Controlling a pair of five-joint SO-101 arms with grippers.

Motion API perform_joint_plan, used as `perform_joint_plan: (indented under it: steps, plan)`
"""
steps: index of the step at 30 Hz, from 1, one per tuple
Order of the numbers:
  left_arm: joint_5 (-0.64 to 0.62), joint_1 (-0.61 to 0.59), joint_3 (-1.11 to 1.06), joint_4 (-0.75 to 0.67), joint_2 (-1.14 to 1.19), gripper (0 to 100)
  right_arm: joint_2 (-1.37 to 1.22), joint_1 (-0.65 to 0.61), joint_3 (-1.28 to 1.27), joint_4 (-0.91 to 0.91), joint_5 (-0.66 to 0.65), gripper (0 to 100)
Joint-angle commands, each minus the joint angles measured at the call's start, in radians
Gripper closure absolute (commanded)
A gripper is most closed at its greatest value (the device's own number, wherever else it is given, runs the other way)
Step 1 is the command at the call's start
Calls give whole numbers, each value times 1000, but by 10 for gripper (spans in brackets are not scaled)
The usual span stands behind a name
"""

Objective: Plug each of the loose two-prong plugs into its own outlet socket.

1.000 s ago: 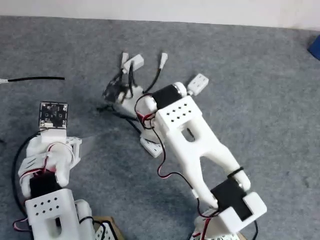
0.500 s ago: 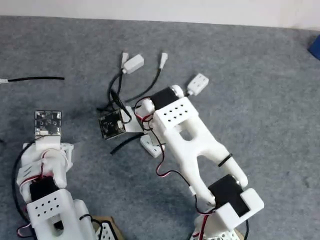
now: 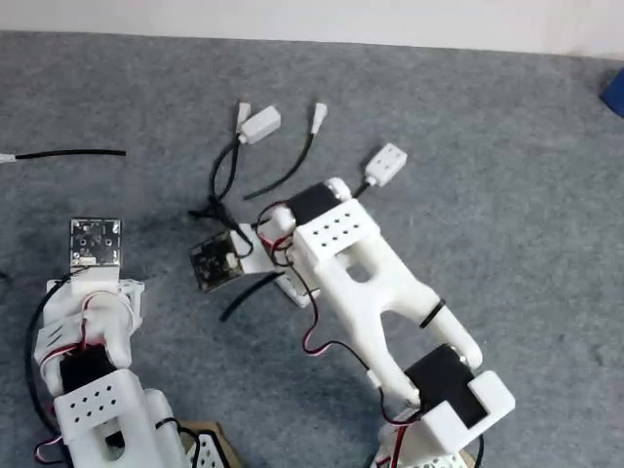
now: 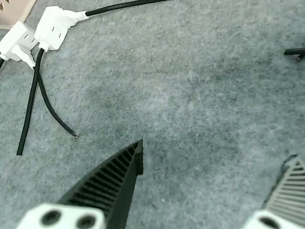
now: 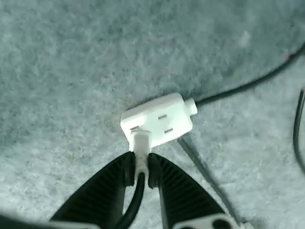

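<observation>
The right gripper (image 5: pixel 140 162) is clamped tight on a white plug (image 5: pixel 140 143) and its black cord (image 5: pixel 133 200), low in the middle of the right wrist view. The plug's nose touches the end of the white outlet (image 5: pixel 159 119) just above it. This looks like the insertion step, and the next move calls for a straight push with prongs lined to slots. The left gripper (image 4: pixel 214 152) hangs wide open and holds nothing over grey carpet (image 4: pixel 190 71). Since a second ago, the right arm (image 3: pixel 361 263) has shifted its wrist only slightly in the high view.
</observation>
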State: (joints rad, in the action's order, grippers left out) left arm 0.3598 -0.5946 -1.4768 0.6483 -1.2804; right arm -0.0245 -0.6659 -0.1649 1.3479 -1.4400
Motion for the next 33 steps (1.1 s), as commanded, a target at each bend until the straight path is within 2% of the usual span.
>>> perform_joint_plan:
  steps: [1,6,12,21,29,33]
  plan:
    - [3,-10,5,-20,-7,575,18,-36,-1,-15,-31,991]
    - [3,-10,4,-20,-7,575,18,-51,-1,-15,-49,991]
    - [3,-10,4,-20,-7,575,19,-13,-1,-44,-41,991]
    - [3,-5,4,-17,-5,575,191,-24,4,-12,0,991]
    - [3,-5,4,-17,-5,575,148,-25,4,7,8,989]
    - [3,-5,2,-17,-4,575,111,-39,-18,-50,75,988]
